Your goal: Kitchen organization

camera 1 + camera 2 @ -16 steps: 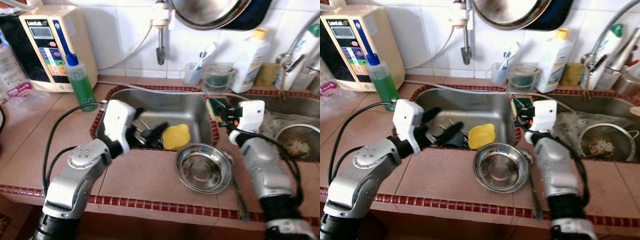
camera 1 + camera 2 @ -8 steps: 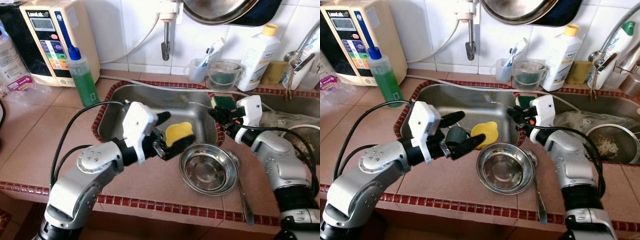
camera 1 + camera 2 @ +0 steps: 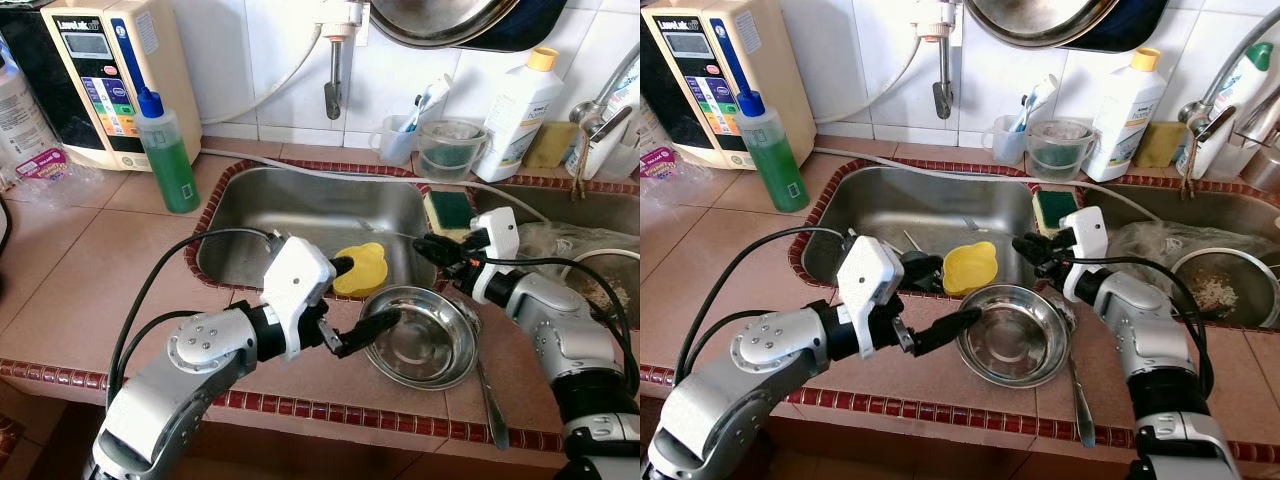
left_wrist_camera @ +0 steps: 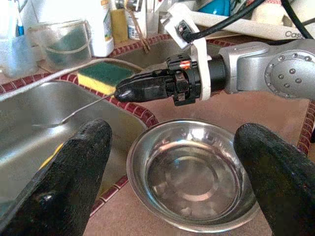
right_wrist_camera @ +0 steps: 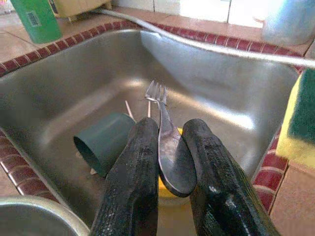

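- Nearest us, our left gripper (image 3: 362, 297) hovers at the counter's front, fingers spread wide apart with nothing between them, either side of the steel bowl (image 3: 418, 338).
- The bowl sits upright on the tiled counter (image 3: 90, 260), just in front of the sink (image 3: 300, 205) rim; our lower finger reaches its near-left edge, though we can't tell whether it touches.
- Beside the bowl, a spoon (image 3: 487, 392) lies on the tiles, its bowl end partly in sight just past the steel rim.
- Our right gripper (image 5: 170, 162) is clamped on a fork (image 5: 165, 132), held above the sink's right edge. The handle end is pinched between the pads; the long axis runs straight out along the fingers, tines leading toward the sink's far left.
- From the head views the fork is a thin glint, hard to make out.
- Down in the sink, a dark green cup (image 5: 103, 141) lies on its side, mouth open toward our right wrist camera; a yellow item (image 3: 362, 270) is partly hidden behind our left gripper.
- On the divider sits a sponge (image 3: 450, 210).
- Left of the sink, a green soap bottle (image 3: 165, 155).
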Controlling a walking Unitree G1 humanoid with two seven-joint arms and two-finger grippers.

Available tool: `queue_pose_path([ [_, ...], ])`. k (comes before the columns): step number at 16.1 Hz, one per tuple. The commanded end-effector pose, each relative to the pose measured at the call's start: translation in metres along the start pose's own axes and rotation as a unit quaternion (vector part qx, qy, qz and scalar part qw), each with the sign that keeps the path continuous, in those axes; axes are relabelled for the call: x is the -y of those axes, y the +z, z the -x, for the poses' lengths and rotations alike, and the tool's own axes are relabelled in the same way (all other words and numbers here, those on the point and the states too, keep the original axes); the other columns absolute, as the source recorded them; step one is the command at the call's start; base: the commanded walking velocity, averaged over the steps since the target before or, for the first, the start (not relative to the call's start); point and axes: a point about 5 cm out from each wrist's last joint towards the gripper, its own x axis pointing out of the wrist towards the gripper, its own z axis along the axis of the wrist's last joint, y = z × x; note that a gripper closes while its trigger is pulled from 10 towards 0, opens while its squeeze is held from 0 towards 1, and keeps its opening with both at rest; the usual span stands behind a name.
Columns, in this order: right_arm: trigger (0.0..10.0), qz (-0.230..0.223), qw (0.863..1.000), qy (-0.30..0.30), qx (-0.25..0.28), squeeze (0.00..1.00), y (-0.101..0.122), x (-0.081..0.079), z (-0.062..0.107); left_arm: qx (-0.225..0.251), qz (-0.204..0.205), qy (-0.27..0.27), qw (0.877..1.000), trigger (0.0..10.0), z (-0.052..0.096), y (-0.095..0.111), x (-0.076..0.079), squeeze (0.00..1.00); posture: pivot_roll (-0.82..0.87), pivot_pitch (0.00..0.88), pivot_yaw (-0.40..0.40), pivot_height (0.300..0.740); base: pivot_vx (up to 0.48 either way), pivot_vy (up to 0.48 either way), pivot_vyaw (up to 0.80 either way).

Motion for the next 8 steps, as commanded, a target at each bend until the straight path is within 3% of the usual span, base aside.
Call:
queue_pose_path([
  [1,10.0,0.001,1.0,0.0,0.006,0.0,0.0058,0.0062,0.0018,0.0,-0.008,0.001,1.0,10.0,0.0005,0.0026,0.002,0.0,-0.1,0.066,0.007,0.74,0.0,0.0,0.0],
  [4,10.0,-0.009,1.0,-0.001,0.009,0.0,0.0056,0.0085,0.0026,-0.006,-0.006,0.009,1.0,10.0,0.0008,0.0011,0.0001,0.0,-0.1,0.063,0.008,0.74,0.0,0.0,0.0],
  [5,10.0,-0.012,1.0,-0.002,0.014,1.0,0.006,0.0089,0.0027,-0.007,-0.005,0.01,1.0,10.0,0.001,0.0009,-0.0003,0.0,-0.1,0.062,0.009,0.74,0.0,0.0,0.0],
  [8,10.0,-0.025,0.999,0.007,0.03,1.0,0.0085,0.0086,0.002,-0.017,-0.015,0.01,1.0,10.0,0.0026,-0.0002,-0.0031,0.0,-0.09,0.062,0.01,0.74,0.0,0.0,0.0],
])
